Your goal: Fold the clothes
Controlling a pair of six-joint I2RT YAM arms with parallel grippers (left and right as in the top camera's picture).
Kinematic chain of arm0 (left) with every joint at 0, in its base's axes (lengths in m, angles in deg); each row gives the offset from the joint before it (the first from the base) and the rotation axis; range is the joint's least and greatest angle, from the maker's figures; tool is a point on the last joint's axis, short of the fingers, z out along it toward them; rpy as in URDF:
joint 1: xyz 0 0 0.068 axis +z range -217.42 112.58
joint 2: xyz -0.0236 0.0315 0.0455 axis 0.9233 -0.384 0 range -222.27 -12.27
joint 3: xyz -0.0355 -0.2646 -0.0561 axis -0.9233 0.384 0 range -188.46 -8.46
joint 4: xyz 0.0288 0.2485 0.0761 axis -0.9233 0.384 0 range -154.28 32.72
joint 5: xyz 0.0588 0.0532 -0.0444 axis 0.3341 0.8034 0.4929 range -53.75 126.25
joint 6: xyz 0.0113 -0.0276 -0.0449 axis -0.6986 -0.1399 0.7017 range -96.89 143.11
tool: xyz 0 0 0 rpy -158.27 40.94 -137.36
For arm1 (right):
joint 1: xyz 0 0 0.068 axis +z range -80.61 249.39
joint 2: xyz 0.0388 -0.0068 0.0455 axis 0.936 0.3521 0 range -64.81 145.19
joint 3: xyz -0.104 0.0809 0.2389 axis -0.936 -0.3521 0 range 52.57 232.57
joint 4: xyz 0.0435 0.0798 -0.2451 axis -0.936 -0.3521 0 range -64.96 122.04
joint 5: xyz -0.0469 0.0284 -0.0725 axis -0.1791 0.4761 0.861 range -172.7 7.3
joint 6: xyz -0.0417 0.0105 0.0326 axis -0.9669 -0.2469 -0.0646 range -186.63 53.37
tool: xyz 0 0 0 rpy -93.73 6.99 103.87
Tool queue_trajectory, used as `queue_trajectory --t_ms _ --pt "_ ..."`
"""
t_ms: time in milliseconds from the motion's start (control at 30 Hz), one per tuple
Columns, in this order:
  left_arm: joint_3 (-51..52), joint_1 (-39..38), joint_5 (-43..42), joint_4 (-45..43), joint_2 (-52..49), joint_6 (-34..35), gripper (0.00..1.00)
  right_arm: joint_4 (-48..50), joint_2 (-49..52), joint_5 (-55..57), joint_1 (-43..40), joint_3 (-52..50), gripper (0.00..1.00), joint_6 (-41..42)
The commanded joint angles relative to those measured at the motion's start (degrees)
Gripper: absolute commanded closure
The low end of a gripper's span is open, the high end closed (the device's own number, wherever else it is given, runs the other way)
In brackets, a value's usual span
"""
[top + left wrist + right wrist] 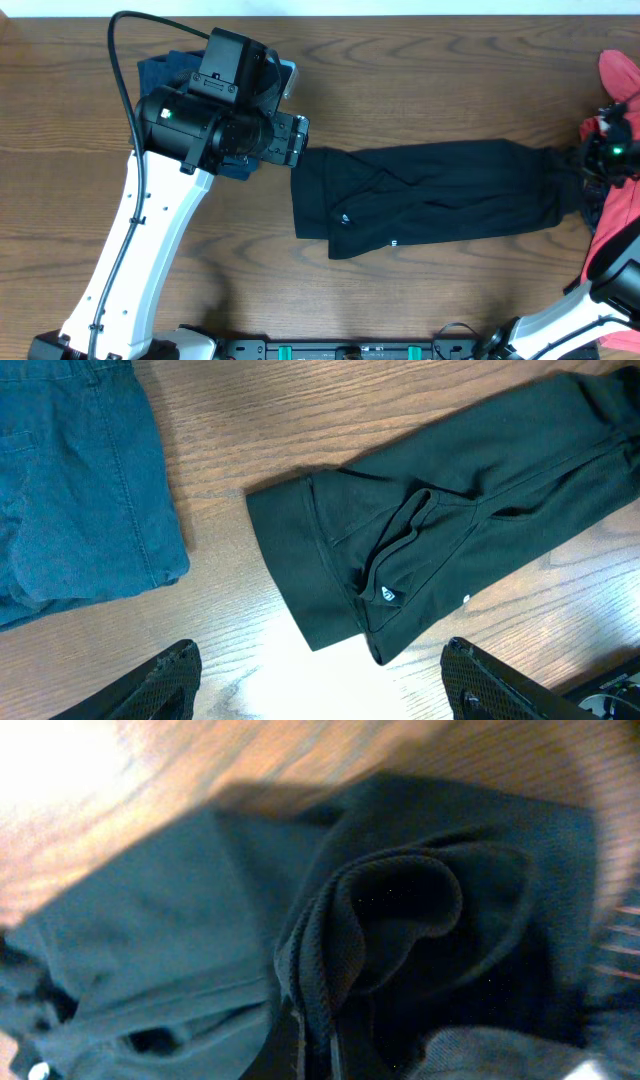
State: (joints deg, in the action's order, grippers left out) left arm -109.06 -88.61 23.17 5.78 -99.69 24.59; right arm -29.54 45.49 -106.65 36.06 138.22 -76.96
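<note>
Long black soft fabric garment [430, 195] lies flat on the brown wooden counter [420, 80], reaching from just under my spread, empty left hand [320, 660] to my right hand [590, 158], which pinches its bunched end. Navy-blue fabric shorts [70, 480] lie beside my left hand, and a coral-red cloth piece [620, 75] lies beside my right.

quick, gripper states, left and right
left gripper: open, holding nothing
right gripper: closed on the end of the black garment

We list: one long black garment [430, 195]; one pair of navy-blue shorts [160, 72]; coral-red fabric [622, 72], two patches showing; two arms, left arm [150, 240] and right arm [548, 322]; one table [450, 60].
</note>
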Motion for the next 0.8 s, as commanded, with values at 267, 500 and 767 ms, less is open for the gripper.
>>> queue_trajectory --t_ms 267,500,767 --pt "-0.6 0.3 0.7 -0.5 0.4 -0.3 0.21 -7.8 -2.9 4.2 16.1 0.9 0.99 1.7" --pt "-0.6 0.3 0.7 -0.5 0.4 -0.3 0.21 -8.9 -2.9 9.7 31.8 0.9 0.99 5.0" --pt "-0.6 0.3 0.7 -0.5 0.4 -0.3 0.21 -8.0 -2.9 21.1 44.4 0.6 0.51 10.3"
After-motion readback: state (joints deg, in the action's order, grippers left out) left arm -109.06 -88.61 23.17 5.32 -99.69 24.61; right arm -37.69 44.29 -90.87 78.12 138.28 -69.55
